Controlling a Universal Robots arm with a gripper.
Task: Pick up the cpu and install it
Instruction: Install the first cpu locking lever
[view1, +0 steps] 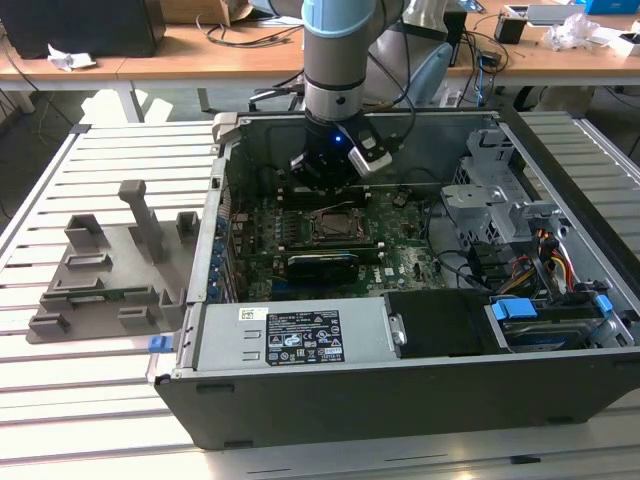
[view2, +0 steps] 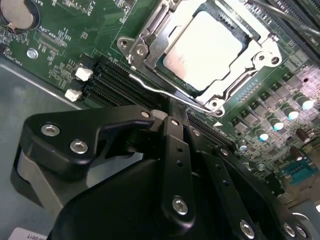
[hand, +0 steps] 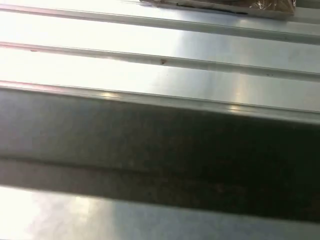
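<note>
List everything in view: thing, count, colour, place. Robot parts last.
cpu: one, silver, lying in the open socket on the motherboard.
socket frame: one, metal, around the cpu.
motherboard: one, green, inside the computer case.
computer case: one, dark grey, open, on the slatted table.
power supply: one, grey, along the case's near side.
tray: one, grey, on the table at the exterior view's left.
slatted table: one, pale metal.
arm: one, above the socket.
gripper: one, black, beside the socket.

fingertips hidden, cpu (view2: 206, 50) partly under frame (view2: 150, 37)
</note>
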